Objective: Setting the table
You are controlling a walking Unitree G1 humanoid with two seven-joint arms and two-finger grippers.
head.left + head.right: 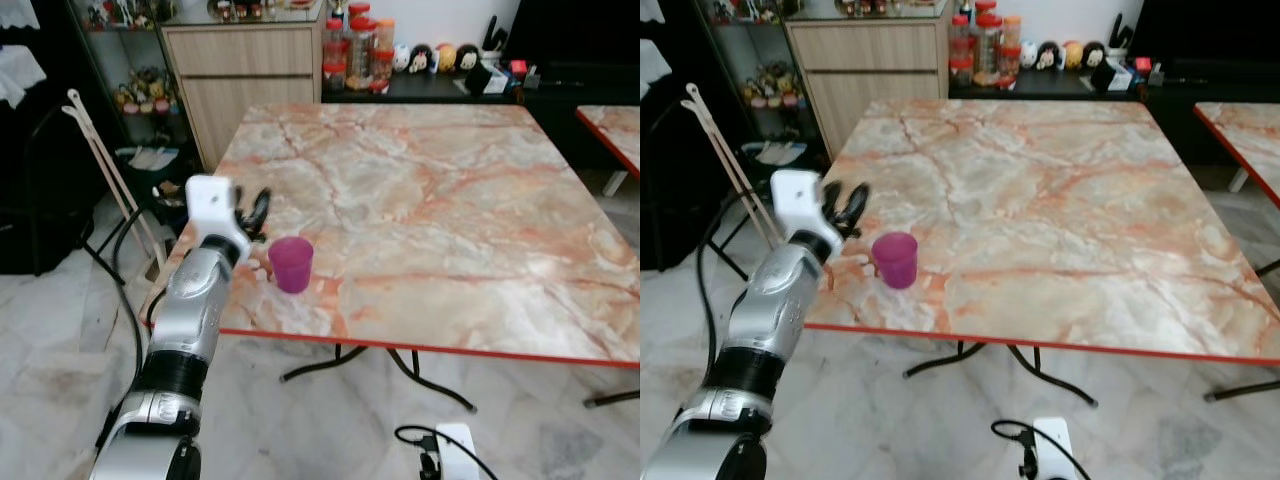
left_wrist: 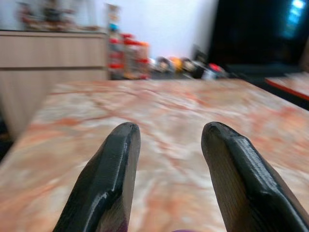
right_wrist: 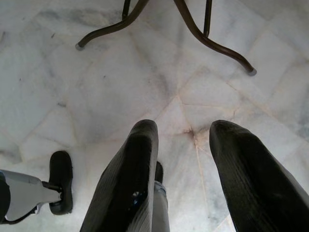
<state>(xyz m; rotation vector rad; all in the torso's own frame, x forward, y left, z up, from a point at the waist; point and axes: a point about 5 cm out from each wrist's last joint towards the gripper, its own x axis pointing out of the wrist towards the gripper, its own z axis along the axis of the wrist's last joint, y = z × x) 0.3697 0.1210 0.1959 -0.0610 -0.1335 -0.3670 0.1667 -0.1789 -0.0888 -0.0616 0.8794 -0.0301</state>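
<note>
A small purple cup [image 1: 291, 263] stands upright near the front left corner of the marble table [image 1: 430, 200]. My left gripper [image 1: 258, 213] hovers just left of and above the cup, its black fingers [image 2: 111, 179] open with nothing between them. In the left wrist view the table top stretches ahead and a sliver of the purple cup [image 2: 181, 230] peeks in at the frame's edge. My right gripper [image 3: 186, 164] hangs low beside the table, open, pointing down at the floor.
A wooden cabinet [image 1: 245, 75] and red-lidded jars [image 1: 355, 50] stand behind the table. A second table's corner [image 1: 612, 125] is at the right. Black table legs [image 3: 193, 34] curve over the marble floor, and my right gripper's white housing with a cable [image 1: 445, 450] hangs below the front edge.
</note>
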